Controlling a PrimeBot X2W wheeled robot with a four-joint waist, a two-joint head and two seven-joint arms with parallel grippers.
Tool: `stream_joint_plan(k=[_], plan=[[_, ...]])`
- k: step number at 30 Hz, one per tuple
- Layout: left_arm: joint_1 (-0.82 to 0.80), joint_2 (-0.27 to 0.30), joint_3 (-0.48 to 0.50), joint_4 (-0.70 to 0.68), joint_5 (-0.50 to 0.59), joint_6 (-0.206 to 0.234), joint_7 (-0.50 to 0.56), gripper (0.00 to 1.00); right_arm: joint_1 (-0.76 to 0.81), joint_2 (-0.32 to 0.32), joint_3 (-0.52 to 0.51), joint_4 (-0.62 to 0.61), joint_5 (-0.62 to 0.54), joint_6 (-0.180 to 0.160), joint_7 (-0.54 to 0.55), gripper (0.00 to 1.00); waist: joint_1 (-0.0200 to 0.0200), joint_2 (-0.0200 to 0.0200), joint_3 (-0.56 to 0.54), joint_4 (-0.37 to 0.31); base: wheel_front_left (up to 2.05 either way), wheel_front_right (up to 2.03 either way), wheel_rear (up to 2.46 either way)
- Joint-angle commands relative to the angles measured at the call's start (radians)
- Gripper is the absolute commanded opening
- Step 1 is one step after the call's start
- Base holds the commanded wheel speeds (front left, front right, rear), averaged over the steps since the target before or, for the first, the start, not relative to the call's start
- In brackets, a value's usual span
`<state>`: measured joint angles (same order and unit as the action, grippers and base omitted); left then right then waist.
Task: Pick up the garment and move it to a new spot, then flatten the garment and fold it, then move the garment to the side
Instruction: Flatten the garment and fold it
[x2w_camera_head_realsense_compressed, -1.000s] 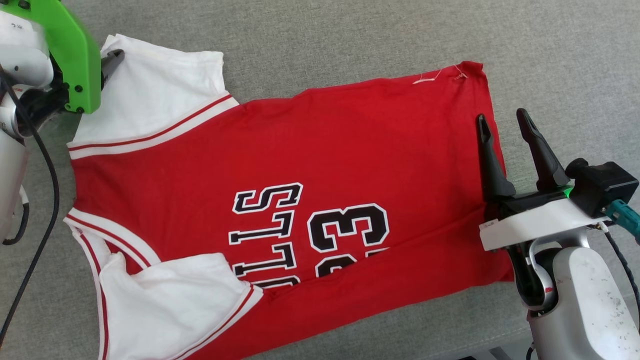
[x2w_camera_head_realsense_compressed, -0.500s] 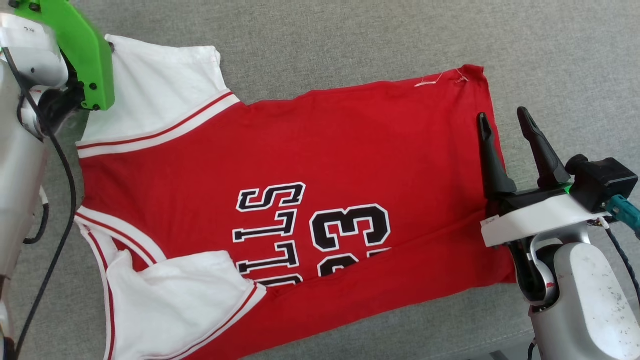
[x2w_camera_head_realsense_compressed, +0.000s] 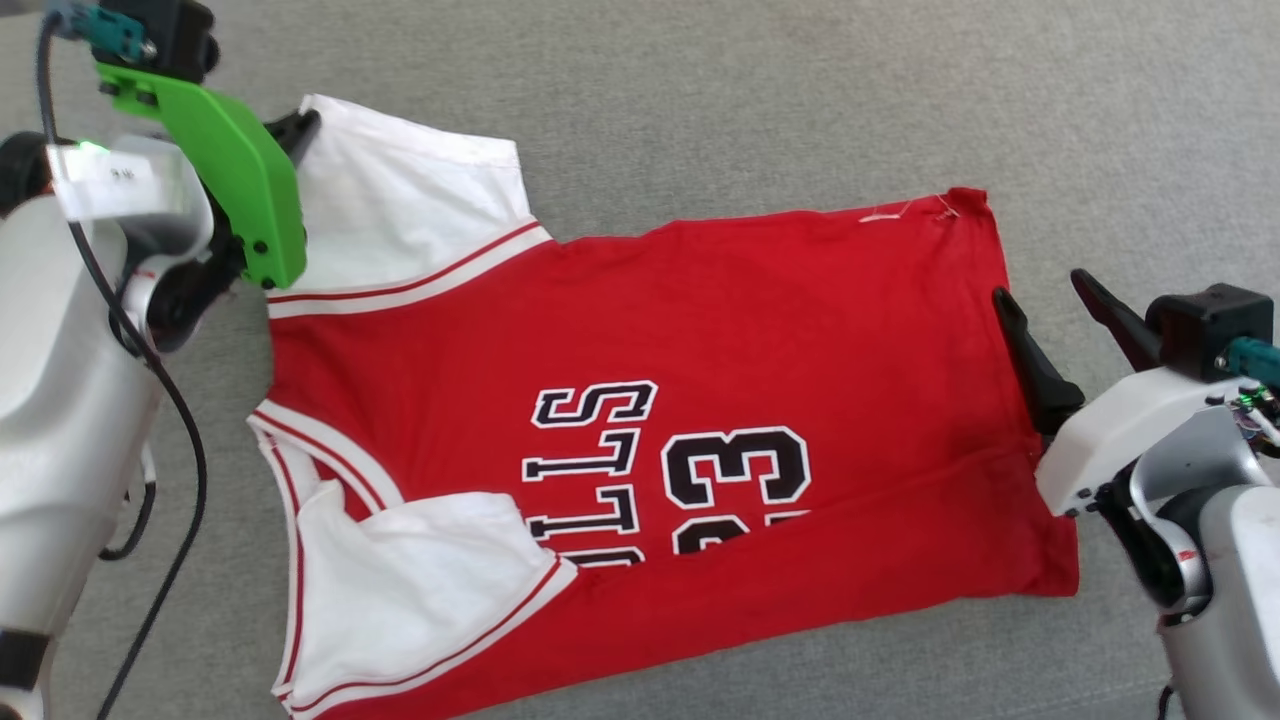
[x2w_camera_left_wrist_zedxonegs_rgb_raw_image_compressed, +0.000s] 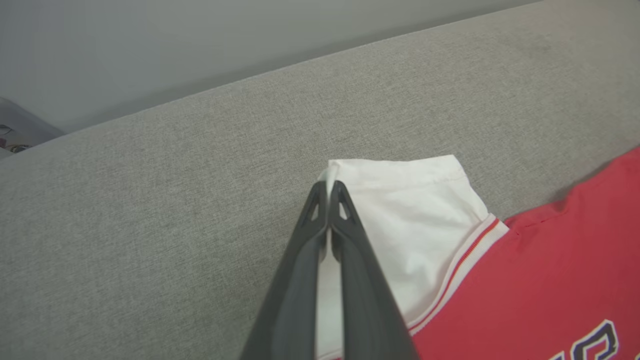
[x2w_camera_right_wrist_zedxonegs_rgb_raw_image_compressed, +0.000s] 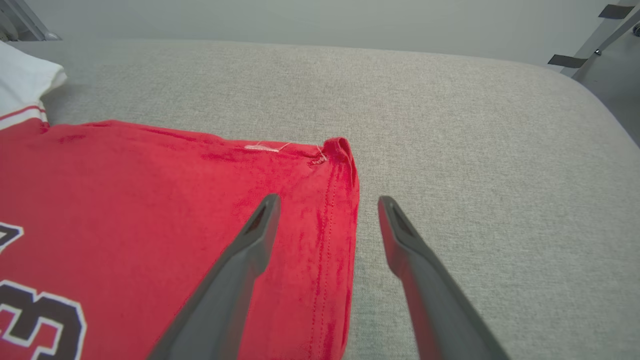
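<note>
One red jersey-style T-shirt (x2w_camera_head_realsense_compressed: 700, 320), white-sleeved: long axis left-right, collar (x2w_camera_head_realsense_compressed: 320, 455) leftward. My left gripper (x2w_camera_left_wrist_zedxonegs_rgb_raw_image_compressed: 329, 185) pinches its far sleeve (x2w_camera_left_wrist_zedxonegs_rgb_raw_image_compressed: 400, 200); right gripper (x2w_camera_right_wrist_zedxonegs_rgb_raw_image_compressed: 328, 201) gapes astride its hem (x2w_camera_right_wrist_zedxonegs_rgb_raw_image_compressed: 345, 240). Camera shifted since earlier.

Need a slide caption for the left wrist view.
Left pincer shut on the white sleeve corner of the red garment, lying on grey upholstery.

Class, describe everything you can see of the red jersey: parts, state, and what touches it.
The garment is a soft red jersey with white short sleeves, red-and-white striped trim and dark, white-outlined lettering and a 33. It lies spread on the gray fabric surface, collar toward the robot's left, near edge folded over part of the print. The left gripper is shut on the far sleeve's corner; the open right gripper straddles the hem, contact unclear.
</note>
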<state>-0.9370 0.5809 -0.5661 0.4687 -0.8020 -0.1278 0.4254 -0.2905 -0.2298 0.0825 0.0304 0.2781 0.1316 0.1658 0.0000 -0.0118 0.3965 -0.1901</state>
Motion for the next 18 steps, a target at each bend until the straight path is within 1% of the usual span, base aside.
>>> stream_joint_plan(k=[1,5,9,13,18], plan=[[0.036,0.013,-0.002,-0.038,-0.012,-0.002,-0.006,0.00,-0.017,-0.024,0.005,-0.008,0.013,-0.001,0.058,1.00,0.0000,0.0118,-0.037,0.042,0.00,0.00,0.00],[0.092,0.028,0.004,-0.175,-0.012,0.023,-0.033,0.00,-0.052,-0.097,0.012,-0.013,0.061,-0.001,0.251,1.00,0.0000,0.0118,-0.042,0.073,0.00,0.00,0.00],[0.148,0.038,0.005,-0.305,-0.012,0.052,-0.046,0.00,-0.097,-0.156,0.005,-0.014,0.092,-0.001,0.407,1.00,0.0000,0.0118,-0.036,0.105,0.00,0.00,0.00],[0.191,0.053,0.009,-0.415,-0.011,0.083,-0.051,0.00,-0.158,-0.194,0.019,-0.008,0.104,-0.001,0.497,1.00,0.0000,0.0118,-0.017,0.134,0.00,0.00,0.00],[0.234,0.055,0.010,-0.511,-0.002,0.121,-0.066,0.00,-0.227,-0.238,0.040,0.057,0.085,-0.001,0.586,1.00,0.0000,0.0118,0.005,0.166,0.00,0.00,0.00]])
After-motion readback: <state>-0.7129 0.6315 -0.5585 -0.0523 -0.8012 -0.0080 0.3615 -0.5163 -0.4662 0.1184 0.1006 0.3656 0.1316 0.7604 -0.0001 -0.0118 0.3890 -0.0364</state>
